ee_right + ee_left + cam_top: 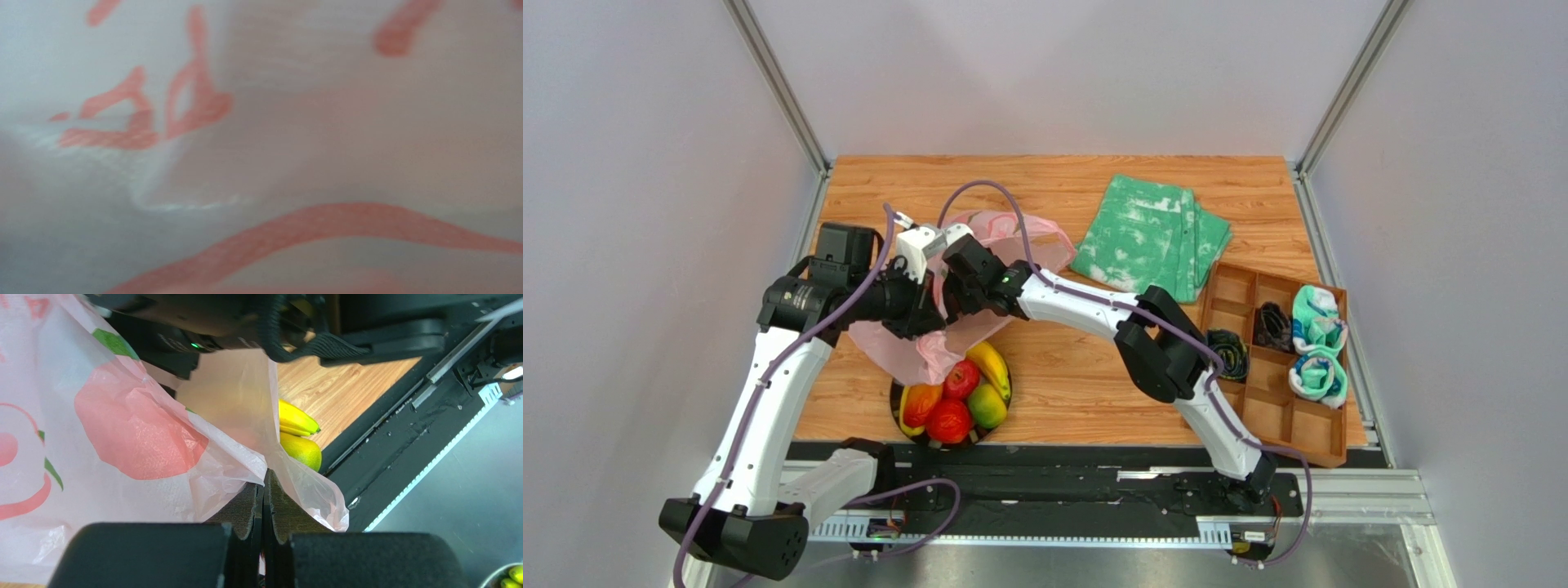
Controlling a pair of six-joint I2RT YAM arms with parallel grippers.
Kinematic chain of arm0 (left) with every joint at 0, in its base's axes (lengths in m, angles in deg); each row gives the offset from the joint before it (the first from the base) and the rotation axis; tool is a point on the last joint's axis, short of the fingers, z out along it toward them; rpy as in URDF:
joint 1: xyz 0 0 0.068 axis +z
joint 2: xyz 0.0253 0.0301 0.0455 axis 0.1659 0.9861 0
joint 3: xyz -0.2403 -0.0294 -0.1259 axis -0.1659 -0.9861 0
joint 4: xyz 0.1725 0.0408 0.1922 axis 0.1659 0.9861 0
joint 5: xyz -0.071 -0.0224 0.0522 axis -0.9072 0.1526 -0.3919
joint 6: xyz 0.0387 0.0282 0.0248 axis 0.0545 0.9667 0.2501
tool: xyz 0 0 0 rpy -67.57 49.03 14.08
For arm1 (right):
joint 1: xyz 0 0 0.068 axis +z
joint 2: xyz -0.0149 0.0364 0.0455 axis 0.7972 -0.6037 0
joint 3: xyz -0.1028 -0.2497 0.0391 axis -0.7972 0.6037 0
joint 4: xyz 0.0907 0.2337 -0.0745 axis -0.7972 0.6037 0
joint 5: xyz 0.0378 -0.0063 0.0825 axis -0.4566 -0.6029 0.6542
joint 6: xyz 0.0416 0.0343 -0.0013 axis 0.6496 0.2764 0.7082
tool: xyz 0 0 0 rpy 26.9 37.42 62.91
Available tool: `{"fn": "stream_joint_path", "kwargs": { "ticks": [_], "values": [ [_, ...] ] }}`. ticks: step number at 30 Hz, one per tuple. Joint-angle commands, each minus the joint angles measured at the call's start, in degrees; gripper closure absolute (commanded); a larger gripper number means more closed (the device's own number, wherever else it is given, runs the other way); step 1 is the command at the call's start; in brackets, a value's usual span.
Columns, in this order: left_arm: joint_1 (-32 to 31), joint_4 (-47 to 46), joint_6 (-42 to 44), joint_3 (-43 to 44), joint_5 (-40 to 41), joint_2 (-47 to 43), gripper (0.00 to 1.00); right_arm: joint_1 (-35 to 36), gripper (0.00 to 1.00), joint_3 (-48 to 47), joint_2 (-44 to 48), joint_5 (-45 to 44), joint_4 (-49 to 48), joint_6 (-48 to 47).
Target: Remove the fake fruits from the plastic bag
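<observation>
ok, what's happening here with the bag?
The left gripper has its jaws shut on the plastic bag, holding it up. The right gripper reaches into the bag; its camera shows only pink film, so whether its jaws are open is unclear. Several fake fruits already sit in a dark dish at the near edge of the table.

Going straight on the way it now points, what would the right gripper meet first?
The plastic bag: its pink-printed film fills the right wrist view, seemingly very close. Anything behind it is hidden.
</observation>
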Motion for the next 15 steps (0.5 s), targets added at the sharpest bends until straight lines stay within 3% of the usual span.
{"fn": "stream_joint_path", "kwargs": {
  "ticks": [1,6,10,15],
  "values": [
    [0.41,1.74,3.08,-0.56,-3.29,0.16,1.00,-0.29,0.12,-6.53,-2.50,0.01,-1.45,0.58],
    [0.41,1.66,3.09,0.93,-3.38,1.83,1.00,-0.64,0.15,-7.95,-3.65,6.35,-3.11,0.05],
    [0.41,1.31,2.47,1.72,-3.82,3.68,1.00,-0.64,0.15,0.02,0.30,11.42,-10.49,-1.35],
    [0.41,0.78,1.50,2.25,-5.05,4.21,1.00,-0.64,0.16,1.46,-0.65,17.95,-16.13,-0.66]
  ]
}}
